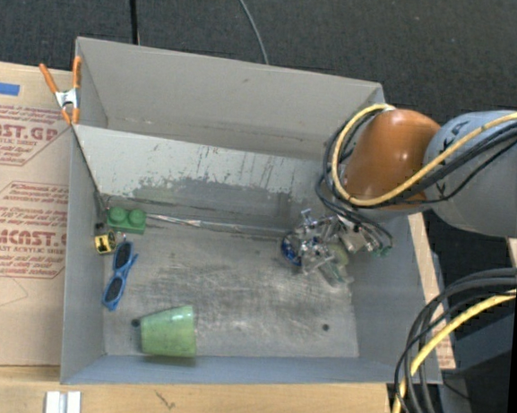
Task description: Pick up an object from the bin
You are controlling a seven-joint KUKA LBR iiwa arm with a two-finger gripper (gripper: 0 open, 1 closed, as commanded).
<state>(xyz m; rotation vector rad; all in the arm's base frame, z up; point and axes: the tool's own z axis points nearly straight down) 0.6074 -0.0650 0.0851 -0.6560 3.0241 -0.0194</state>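
Note:
My gripper (313, 251) is low at the right side of the bin, close to the floor by the right wall. Something small and blue (291, 248) shows at its fingertips, too tangled with the metal parts to tell whether it is held. A pale green cup (169, 331) lies on its side near the front edge, left of centre. Blue sunglasses (118, 275) lie along the left wall. A green toy brick (126, 220) sits in the back left corner of the floor, with a small yellow and black item (103, 244) just below it.
The arm with its orange cover and yellow-black cables comes in over the bin's right rim. The loose things lie far to the left of the gripper, with bare scuffed floor between.

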